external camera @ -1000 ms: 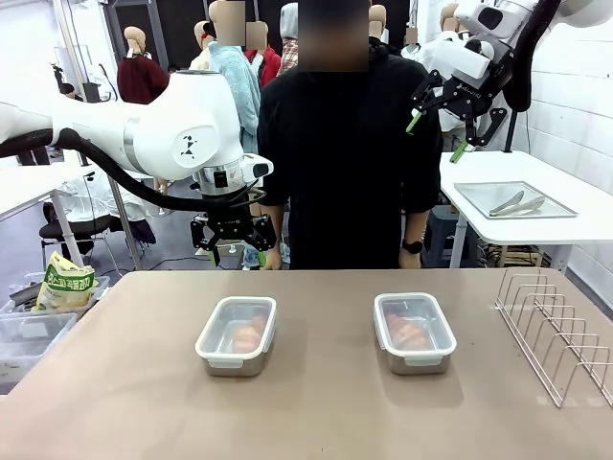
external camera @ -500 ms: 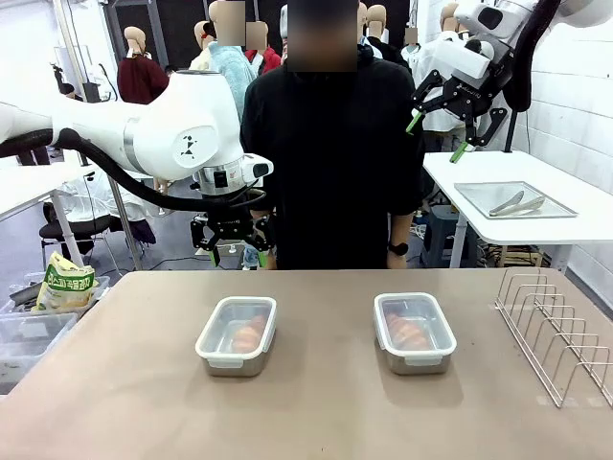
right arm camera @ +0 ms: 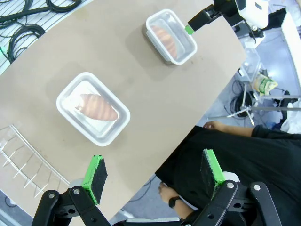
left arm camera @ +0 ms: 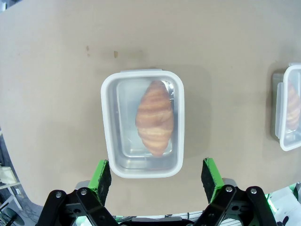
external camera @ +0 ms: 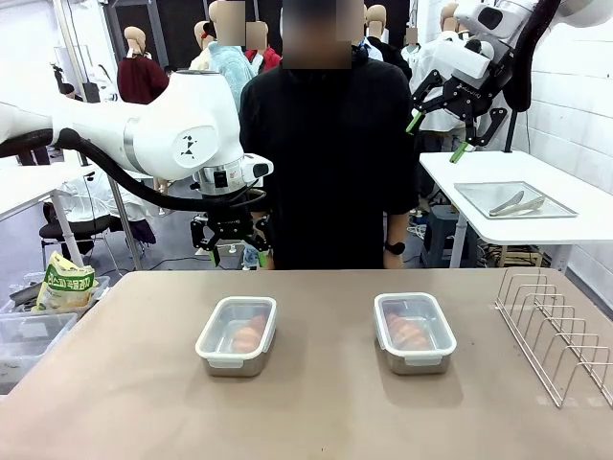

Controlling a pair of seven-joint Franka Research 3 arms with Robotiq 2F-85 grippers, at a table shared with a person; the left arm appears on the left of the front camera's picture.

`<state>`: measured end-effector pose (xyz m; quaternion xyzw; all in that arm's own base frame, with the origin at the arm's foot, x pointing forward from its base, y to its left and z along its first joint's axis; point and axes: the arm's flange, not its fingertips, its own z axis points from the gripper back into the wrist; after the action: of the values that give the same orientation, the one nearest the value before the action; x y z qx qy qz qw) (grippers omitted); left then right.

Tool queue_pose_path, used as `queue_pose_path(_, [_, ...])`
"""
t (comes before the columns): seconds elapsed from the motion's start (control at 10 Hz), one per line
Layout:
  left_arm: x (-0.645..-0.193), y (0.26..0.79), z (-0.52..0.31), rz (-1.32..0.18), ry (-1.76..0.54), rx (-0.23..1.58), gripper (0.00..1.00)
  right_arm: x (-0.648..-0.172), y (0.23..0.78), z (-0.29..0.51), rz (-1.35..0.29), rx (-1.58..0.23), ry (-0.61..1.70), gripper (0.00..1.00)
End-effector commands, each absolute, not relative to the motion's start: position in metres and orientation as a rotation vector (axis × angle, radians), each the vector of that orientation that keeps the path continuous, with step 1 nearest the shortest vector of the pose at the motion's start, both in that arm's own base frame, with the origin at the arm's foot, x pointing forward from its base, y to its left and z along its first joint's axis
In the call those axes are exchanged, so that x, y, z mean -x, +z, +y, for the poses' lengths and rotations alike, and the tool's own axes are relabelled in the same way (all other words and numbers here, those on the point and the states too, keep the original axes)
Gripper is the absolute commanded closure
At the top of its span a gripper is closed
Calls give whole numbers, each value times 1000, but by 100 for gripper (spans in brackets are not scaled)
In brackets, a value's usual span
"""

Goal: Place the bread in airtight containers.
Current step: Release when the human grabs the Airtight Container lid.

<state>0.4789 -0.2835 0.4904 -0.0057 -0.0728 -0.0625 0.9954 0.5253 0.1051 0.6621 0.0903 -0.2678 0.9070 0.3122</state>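
Person [external camera: 321,144] now shifted leftward behind tan table [external camera: 316,402]; both pincers agape, empty.

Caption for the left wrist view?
Open left gripper hovering above a lidded steel container holding one croissant on the tan table.

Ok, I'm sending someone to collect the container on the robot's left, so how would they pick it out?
Start at the brown table and ignore the wire rack at its right edge. Two lidded steel containers sit side by side mid-table; take the left container, below the raised left gripper. Unlike the right container, it lies farther from the rack.
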Motion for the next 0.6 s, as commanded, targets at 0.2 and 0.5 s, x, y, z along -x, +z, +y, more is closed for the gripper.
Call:
queue_pose_path(0.2, [-479,492,-283,-150,-126,13,0,-525,662,106,-704,-238,2393,0])
queue_pose_path(0.5, [-479,492,-283,-150,-126,13,0,-525,662,106,-704,-238,2393,0])
